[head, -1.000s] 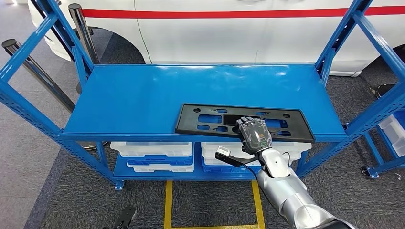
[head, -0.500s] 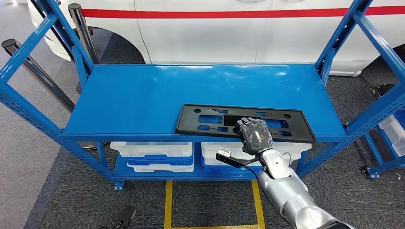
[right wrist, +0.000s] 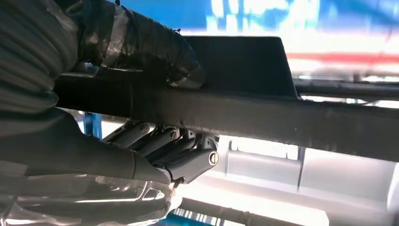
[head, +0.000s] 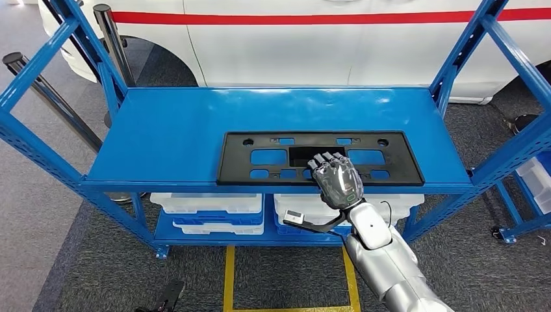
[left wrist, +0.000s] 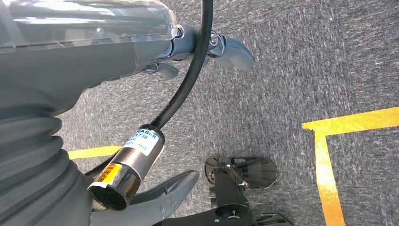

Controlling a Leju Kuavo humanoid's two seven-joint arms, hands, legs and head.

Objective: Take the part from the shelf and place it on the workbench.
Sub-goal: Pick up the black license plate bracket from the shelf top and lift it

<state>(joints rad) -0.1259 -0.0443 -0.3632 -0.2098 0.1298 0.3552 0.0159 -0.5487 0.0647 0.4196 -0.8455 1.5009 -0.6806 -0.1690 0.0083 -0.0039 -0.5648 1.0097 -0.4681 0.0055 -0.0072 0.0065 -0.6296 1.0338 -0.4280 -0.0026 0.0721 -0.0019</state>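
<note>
With the right hand point(head: 336, 184) clamped on the front edge of the black license plate bracket point(head: 320, 158), thumb one side and fingers the other, lift it level off the shelf point(head: 182, 130) front edge, avoiding the uprights.

A long black plastic part point(head: 318, 158), pierced with rectangular cut-outs and small holes, is held up above the front edge of the blue shelf point(head: 195, 130); its near edge is gripped.
</note>
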